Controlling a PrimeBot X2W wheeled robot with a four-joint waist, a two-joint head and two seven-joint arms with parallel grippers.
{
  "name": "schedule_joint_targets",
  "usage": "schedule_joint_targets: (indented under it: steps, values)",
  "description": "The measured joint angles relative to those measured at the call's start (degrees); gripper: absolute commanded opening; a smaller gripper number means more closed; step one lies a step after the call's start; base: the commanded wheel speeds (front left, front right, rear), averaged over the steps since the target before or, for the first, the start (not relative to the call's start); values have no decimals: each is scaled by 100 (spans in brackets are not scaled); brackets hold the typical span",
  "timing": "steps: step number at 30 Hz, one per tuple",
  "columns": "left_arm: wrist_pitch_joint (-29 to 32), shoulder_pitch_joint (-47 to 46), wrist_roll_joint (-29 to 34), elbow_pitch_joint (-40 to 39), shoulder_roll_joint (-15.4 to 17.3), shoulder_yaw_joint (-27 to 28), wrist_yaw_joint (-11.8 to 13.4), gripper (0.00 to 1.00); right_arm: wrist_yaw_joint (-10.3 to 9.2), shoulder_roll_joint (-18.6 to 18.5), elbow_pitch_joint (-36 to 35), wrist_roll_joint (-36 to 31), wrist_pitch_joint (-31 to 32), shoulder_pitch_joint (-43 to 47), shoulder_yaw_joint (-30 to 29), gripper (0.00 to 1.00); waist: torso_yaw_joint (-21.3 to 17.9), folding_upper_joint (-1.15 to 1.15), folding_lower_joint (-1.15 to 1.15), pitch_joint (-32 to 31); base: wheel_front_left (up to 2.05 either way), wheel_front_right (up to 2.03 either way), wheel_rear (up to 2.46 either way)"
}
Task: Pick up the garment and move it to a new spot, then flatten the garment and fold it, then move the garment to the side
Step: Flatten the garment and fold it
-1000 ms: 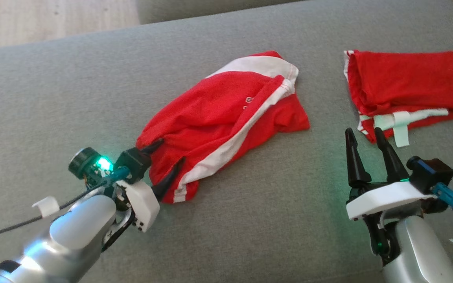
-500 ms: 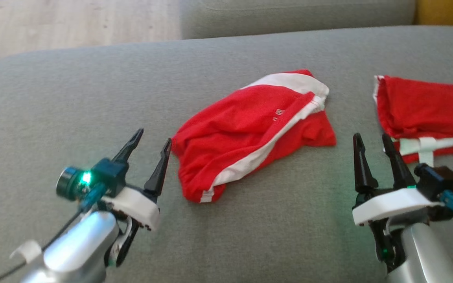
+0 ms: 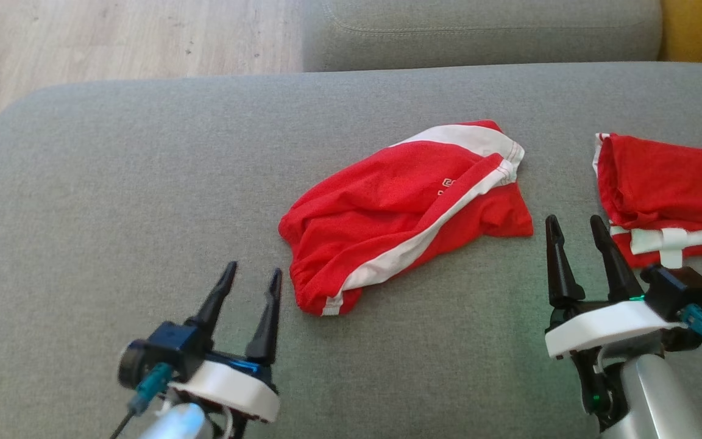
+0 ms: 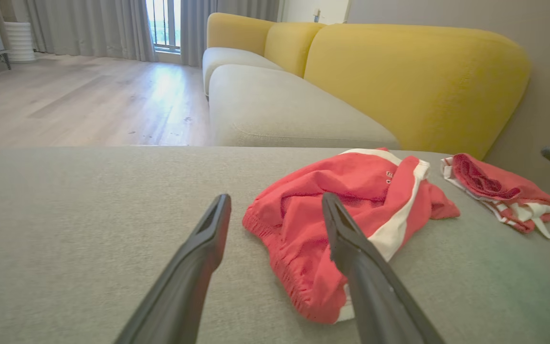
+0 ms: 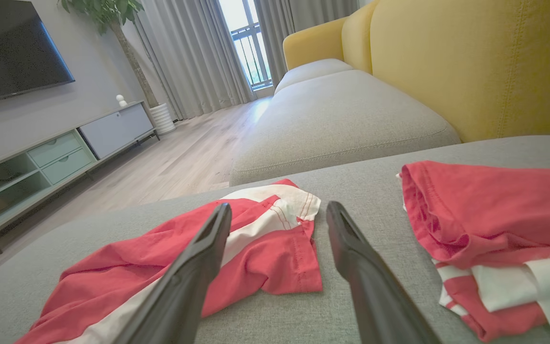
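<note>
The garment (image 3: 400,213) (image 4: 365,186) (image 5: 275,248) is a pair of red shorts with white side stripes. It lies crumpled in the middle of the grey sofa seat (image 3: 144,183), and nothing holds it. My left gripper (image 3: 253,269) (image 4: 276,198) stands open just short of its near-left end, fingers apart and empty. Off the garment's right corner, my right gripper (image 3: 573,219) (image 5: 279,205) hovers open and empty.
A second red and white garment (image 3: 668,189) (image 4: 499,186) (image 5: 490,215) lies folded at the seat's right. Another grey seat cushion (image 3: 479,30) adjoins at the back. The yellow backrest (image 4: 413,81) (image 5: 470,62) rises to the right. Wooden floor (image 3: 113,36) lies beyond the seat's left edge.
My left gripper has let go of the garment's near-left end and drawn back toward me, open. The head camera has shifted. The right gripper has stayed put.
</note>
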Motion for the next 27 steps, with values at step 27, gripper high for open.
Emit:
schedule_joint_targets:
  steps: [27]
  values:
    - [900, -433, -1025, 1770, -1027, -290, -989, 100, 0, 0, -85, -2, 25, -93, 62, 100, -510, 0, 1, 466, 0, 0, 0]
